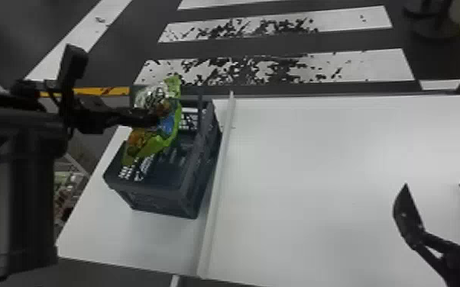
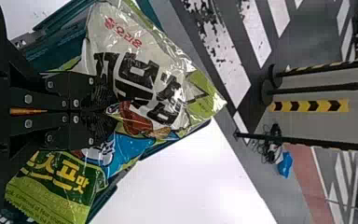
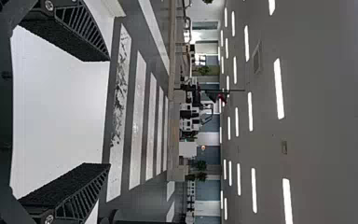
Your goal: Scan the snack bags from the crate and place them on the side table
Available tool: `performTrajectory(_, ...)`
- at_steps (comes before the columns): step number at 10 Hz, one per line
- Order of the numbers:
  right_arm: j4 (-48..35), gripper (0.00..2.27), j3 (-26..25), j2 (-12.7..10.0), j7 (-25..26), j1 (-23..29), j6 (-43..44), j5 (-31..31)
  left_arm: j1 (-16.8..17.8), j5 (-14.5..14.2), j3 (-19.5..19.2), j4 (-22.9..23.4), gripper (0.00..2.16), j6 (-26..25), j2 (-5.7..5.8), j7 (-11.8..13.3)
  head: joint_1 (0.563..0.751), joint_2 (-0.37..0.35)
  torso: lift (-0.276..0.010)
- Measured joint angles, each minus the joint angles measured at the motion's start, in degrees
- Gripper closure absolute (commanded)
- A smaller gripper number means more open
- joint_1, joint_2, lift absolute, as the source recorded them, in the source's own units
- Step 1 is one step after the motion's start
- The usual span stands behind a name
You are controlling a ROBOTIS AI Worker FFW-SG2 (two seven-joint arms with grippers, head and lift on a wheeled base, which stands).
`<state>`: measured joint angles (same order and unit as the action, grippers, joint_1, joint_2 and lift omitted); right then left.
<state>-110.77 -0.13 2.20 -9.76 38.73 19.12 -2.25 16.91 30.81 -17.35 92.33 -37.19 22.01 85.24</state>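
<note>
The black left gripper [image 2: 104, 112] grips a crinkly green, white and blue plastic snack bag [image 2: 142, 70] over the dark slatted plastic crate [image 1: 156, 198], so I judge this the pick-out step, with lifting clear and scanning next, my right gripper [image 3: 108, 112] spread empty.

Glossy crinkled plastic snack bag [image 2: 142, 86]; matt plastic crate [image 1: 160, 200]; smooth tabletop [image 1: 317, 171].

A hand could pass over the flat white bench [image 1: 317, 168] between the raised white strip [image 1: 218, 183] and the black two-fingered right hand [image 1: 436, 183]. Left of the strip, the dark plastic crate [image 1: 154, 198] stands in the way; above it, the black left hand [image 1: 157, 119] and shiny green-and-white snack bag [image 1: 158, 143] partly block its opening.
</note>
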Motion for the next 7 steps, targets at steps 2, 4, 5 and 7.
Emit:
performTrajectory(2, -0.45, 0.07, 0.22, 0.01, 0.0, 0.24, -0.1, 0.05, -0.13, -2.4, -0.91, 3.5, 2.14, -4.71, -0.02, 1.08, 0.695, 0.224, -0.094)
performTrajectory(4, -0.66, 0.07, 0.23, 0.08, 0.0, 0.45, -0.1, 0.01, 0.6, -2.83, -1.14, 1.86, 2.14, -5.52, 0.04, 1.67, 0.695, 0.226, -0.094)
performTrajectory(5, -0.67, 0.07, 0.22, 0.09, 0.0, 0.47, -0.1, 0.01, 0.78, -4.52, -1.8, 0.54, 2.14, -7.45, 0.04, 1.88, 0.695, 0.227, -0.094)
performTrajectory(7, -0.67, 0.07, 0.23, 0.1, -0.02, 0.47, -0.1, 0.05, 1.17, -7.74, -3.12, -2.55, 2.14, -13.78, 0.08, 1.34, 0.695, 0.235, -0.094)
